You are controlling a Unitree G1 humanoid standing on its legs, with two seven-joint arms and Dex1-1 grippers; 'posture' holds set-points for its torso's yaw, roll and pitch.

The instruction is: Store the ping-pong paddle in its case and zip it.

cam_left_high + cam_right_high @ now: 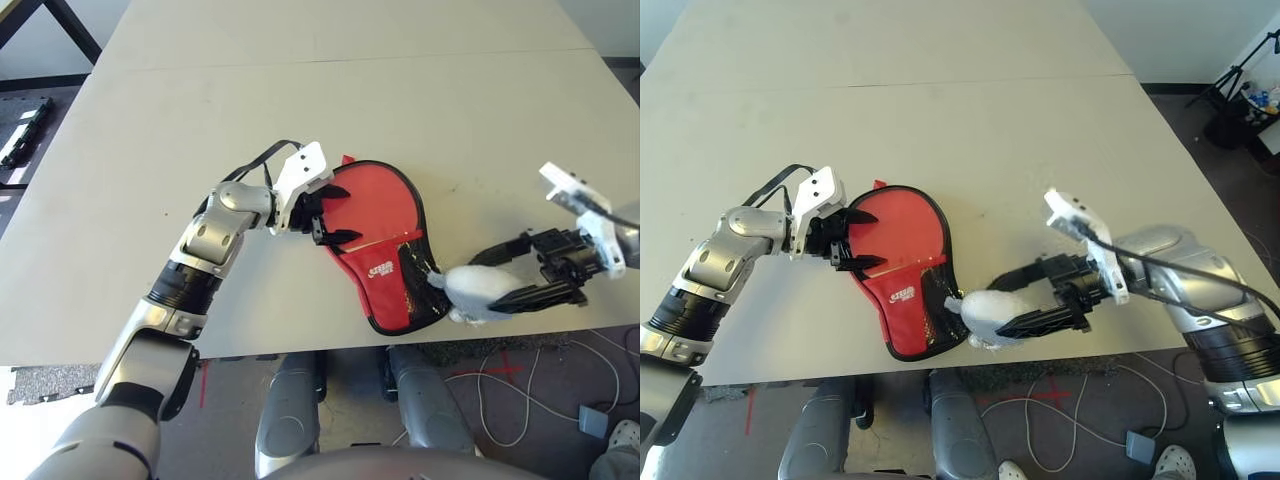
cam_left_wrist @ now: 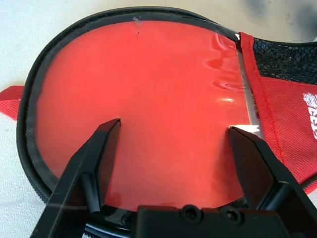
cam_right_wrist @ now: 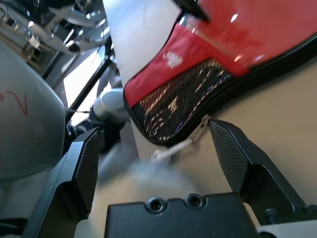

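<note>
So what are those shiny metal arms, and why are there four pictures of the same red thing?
Those arms belong to a robot standing at a big pale table. Two pictures come from cameras in its head, looking down, so they show nearly the same scene. The other two come from little cameras on its wrists, peeking out between the black fingers.

On the table lies a red, paddle-shaped fabric case with black edging and a black mesh pocket, near the front edge. Its smooth round red face fills the left wrist picture.

The left gripper has its fingers spread open over the case's round end. The right gripper is open too, with a white fluffy ball charm between its fingers; whether they touch it, I can't tell. A thin metal zipper pull joins that ball to the case.
</note>
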